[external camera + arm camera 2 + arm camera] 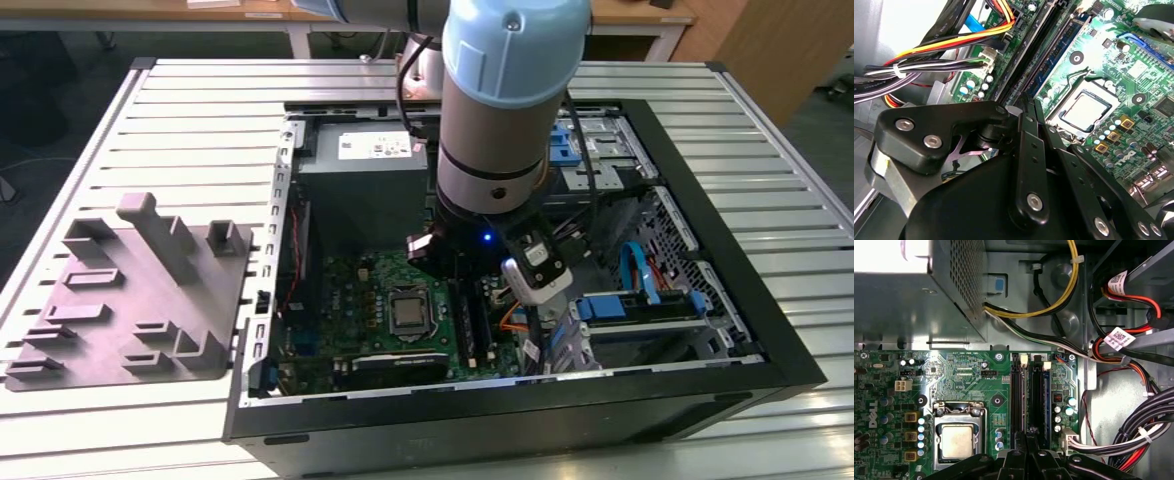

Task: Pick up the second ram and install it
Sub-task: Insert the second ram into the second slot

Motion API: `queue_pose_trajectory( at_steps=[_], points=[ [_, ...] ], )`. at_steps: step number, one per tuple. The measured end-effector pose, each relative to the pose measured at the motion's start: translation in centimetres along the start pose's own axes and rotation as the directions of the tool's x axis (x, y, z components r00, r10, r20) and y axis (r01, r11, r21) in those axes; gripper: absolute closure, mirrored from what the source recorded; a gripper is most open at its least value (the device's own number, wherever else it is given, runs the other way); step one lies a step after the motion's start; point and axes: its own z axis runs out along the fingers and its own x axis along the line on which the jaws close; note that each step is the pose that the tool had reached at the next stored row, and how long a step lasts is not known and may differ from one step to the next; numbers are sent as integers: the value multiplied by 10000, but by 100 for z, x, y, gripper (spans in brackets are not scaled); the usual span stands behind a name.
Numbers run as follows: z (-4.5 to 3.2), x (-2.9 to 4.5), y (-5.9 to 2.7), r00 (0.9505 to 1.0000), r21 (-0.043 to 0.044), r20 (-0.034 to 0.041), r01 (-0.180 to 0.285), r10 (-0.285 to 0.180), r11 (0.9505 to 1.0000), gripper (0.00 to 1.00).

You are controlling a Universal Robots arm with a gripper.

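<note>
Over the motherboard (pixel 974 385), the gripper (pixel 1029 432) is closed on the second ram (pixel 1061 40), seated in 1 slot; slight tilt could jam it against the latch.

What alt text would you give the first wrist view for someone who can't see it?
The robot's black hand reaches down over the long black memory slots on a green motherboard inside an open computer case. A square silver processor sits beside the slots, a grey power-supply box lies beyond the board, and bundled cables run alongside.
</note>
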Motion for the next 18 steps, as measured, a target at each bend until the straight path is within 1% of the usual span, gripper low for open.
queue_pose_trajectory(
  at_steps=[18],
  points=[
    [43,1,-3,10000,2,-1,1,-1,10000,88]
  ],
)
